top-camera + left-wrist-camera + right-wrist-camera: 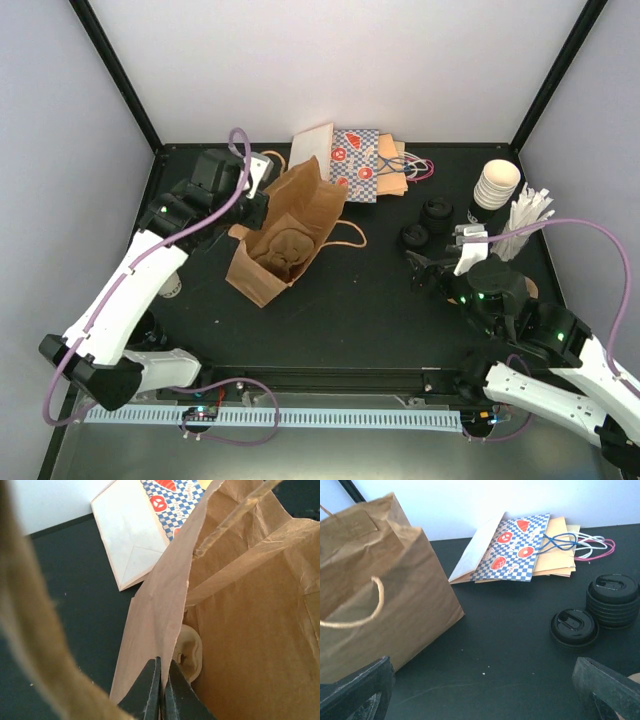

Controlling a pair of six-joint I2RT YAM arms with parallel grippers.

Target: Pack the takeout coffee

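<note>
At the upper left of the overhead view, the left hand [254, 207] reaches in to the rim of a brown paper bag [300, 195] that stands open on the dark counter [370, 320]. In the left wrist view its two dark fingers [150, 690] are pressed together with the bag's side wall pinched between them. Just past the fingertips, inside the bag, sits a pale moulded-pulp piece [191, 652]; only part of it shows.

At the lower right of the overhead view, the right hand [424, 272] hangs over bare counter with its fingers spread wide and nothing between them. It is well apart from the bag. Its own camera has the bag at the left of the frame, one twine handle [372, 607] looping forward.

Near the back wall lies a pile of flat bags [358, 165], the top one checked blue and white with red prints. To the right of the pile stand a stack of black lids [613, 600] and, just beside it and nearer the right hand, a lower black lid [574, 626]. At the upper right of the overhead view is a stack of pale paper cups [497, 183], with a bunch of white wrapped sticks [527, 213] next to it.

I can see the takeout coffee, a capped cup, partly hidden beside the left arm at the left of the overhead view. The black-topped things by the right hand look like loose lids, and the bag's inside is mostly hidden.
</note>
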